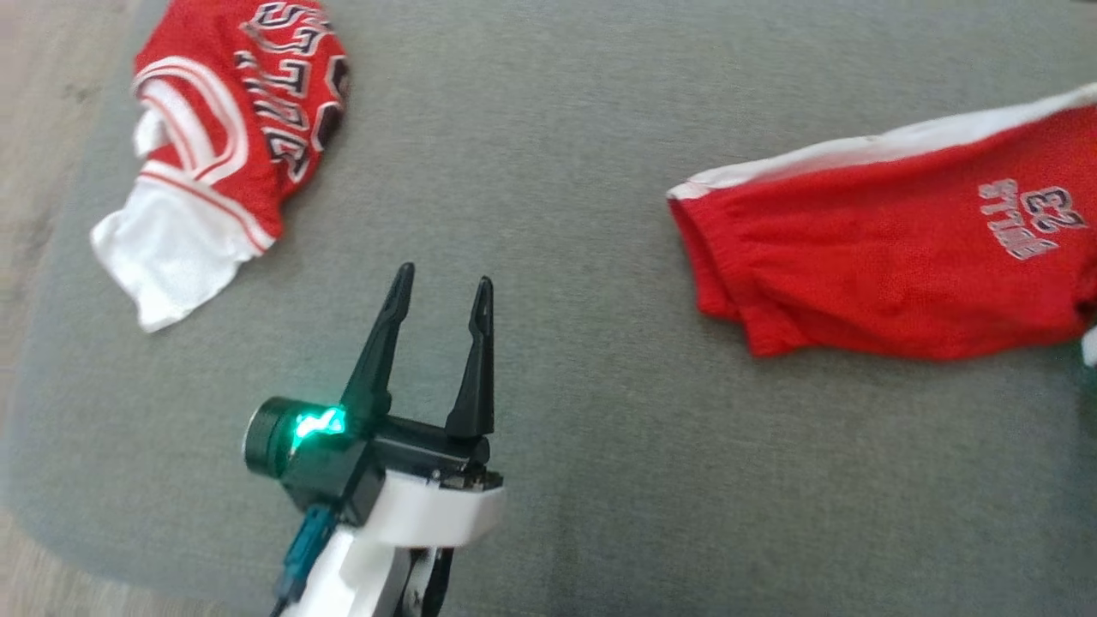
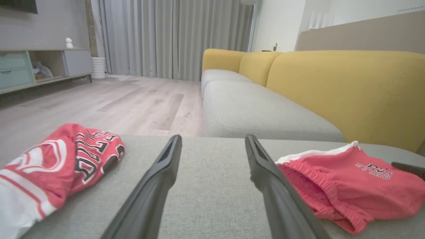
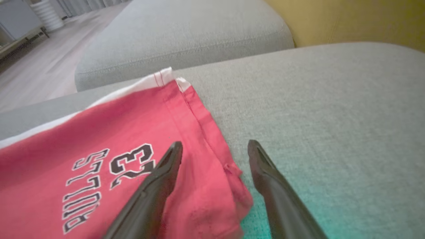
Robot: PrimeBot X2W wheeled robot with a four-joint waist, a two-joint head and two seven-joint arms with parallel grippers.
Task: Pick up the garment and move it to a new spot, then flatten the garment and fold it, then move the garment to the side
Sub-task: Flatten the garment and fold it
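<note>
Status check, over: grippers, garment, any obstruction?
Left gripper jaws open, empty, over grey cushion. Right gripper jaws open, empty, over red shorts hem. Shorts lie flat; crumpled jersey apart, to their left. Nothing blocking.

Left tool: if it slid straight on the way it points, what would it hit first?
Nothing nearby, it seems. The left tool points along bare cushion, between the jersey and the shorts, touching neither. Past the cushion's edge perhaps comes another seat; depth is unclear.

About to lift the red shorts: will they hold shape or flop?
Likely floppy: the shorts lie flat with soft wrinkles, so they'd drape from a pinch. Probably light: thin-looking fabric. Pinching one layer at the hem may leave the other behind.
</note>
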